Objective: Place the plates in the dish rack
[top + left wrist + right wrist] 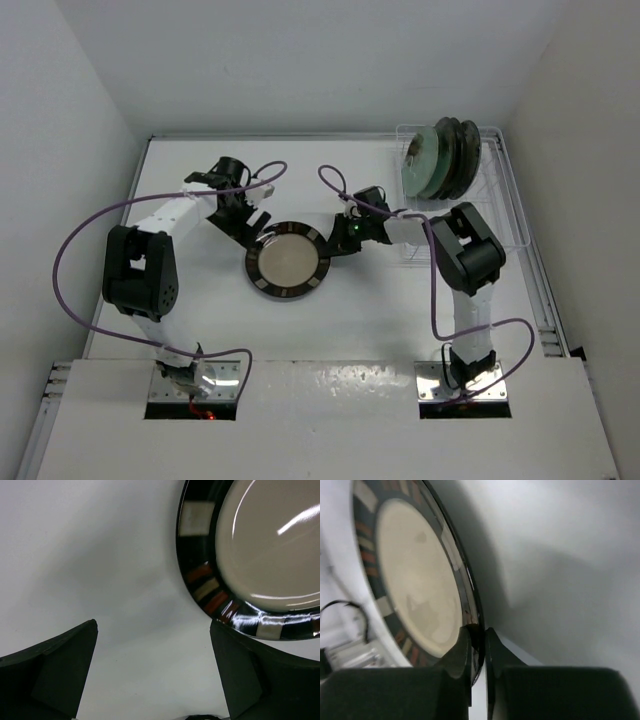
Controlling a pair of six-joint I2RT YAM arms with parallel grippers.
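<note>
A cream plate with a dark patterned rim lies in the middle of the table. My right gripper is shut on its right rim; in the right wrist view both fingers pinch the plate's edge. My left gripper hangs open just beyond the plate's upper left edge, with only bare table between its fingers; the plate's rim shows at the upper right of that view. The dish rack stands at the back right with several plates upright in it, mint-green ones in front.
White walls close in the table on the left, back and right. A raised rail runs along the table's right edge beside the rack. Purple cables loop off both arms.
</note>
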